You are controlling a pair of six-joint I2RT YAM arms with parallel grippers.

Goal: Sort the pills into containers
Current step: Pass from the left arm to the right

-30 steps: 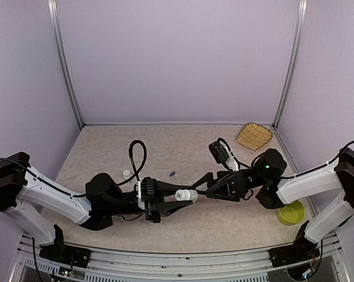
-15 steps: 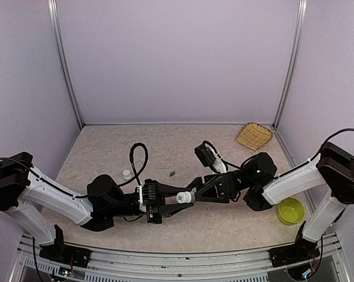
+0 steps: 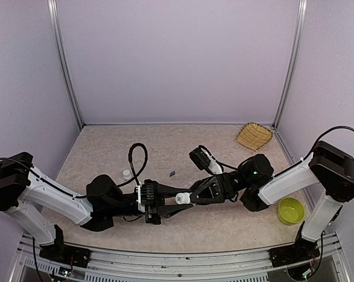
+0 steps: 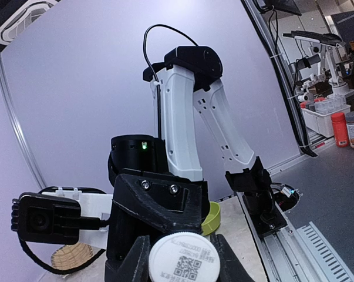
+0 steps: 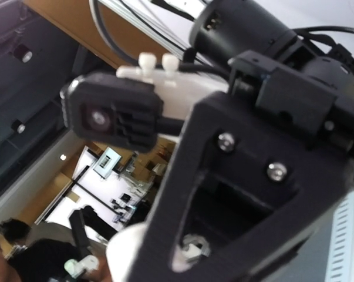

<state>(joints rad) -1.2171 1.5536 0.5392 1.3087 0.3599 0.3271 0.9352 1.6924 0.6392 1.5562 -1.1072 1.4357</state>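
A small white bottle [image 3: 181,198] hangs level above the middle of the table, between both arms. My left gripper [image 3: 174,203] is shut on it. In the left wrist view its round white end with a printed code [image 4: 182,258] sits between my two black fingers [image 4: 128,261]. My right gripper [image 3: 192,194] reaches in from the right, its fingers around the bottle's far end, one finger just above the white end. How tightly they close does not show. The right wrist view is blurred, with the bottle [image 5: 127,252] a white blob. The pills are out of view.
A lime-green bowl [image 3: 290,211] sits near the right arm's base. A woven straw basket [image 3: 253,136] lies at the back right corner. A small white cap [image 3: 126,174] and a tiny dark piece [image 3: 172,173] rest on the table left of centre.
My right arm has moved left up to the bottle, and its fingers have drawn in around the far end. My left gripper has kept hold, shifting slightly.
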